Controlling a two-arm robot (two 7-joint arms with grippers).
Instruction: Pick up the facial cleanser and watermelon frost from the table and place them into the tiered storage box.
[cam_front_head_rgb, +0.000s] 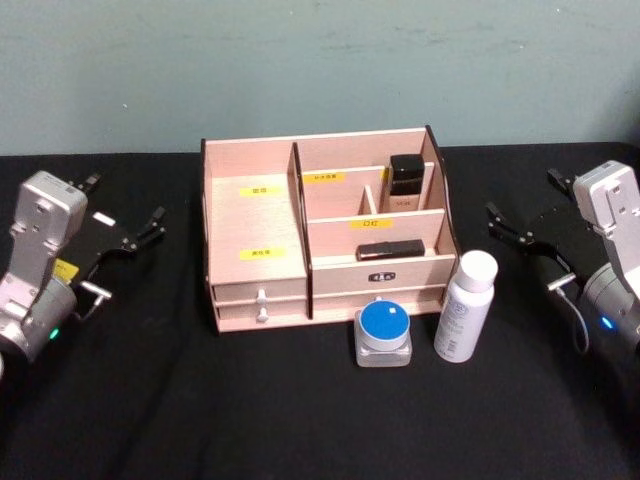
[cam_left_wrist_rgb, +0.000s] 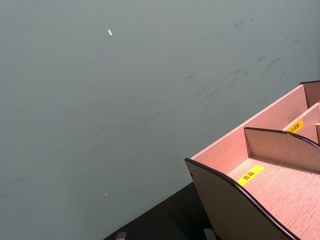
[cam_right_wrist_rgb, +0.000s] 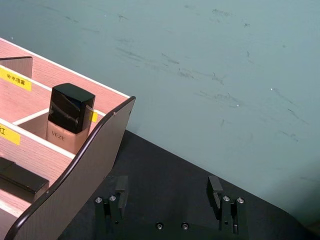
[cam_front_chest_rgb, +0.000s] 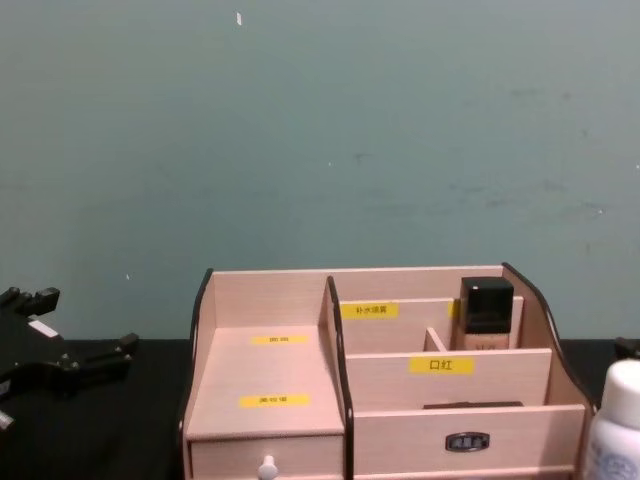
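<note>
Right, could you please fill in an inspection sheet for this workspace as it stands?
Surface: black table, dark and flat.
Job's things: tiered storage box at centre; white bottle and blue-lidded jar upright on the table before its right half.
Clutter: black-capped bottle in the box's rear right compartment; flat black item on the tier below.
Grippers: left gripper open, left of the box; right gripper open, right of it; both hold nothing.
Cables: thin cable looping at the right wrist.
Surroundings: scuffed teal wall behind.
</note>
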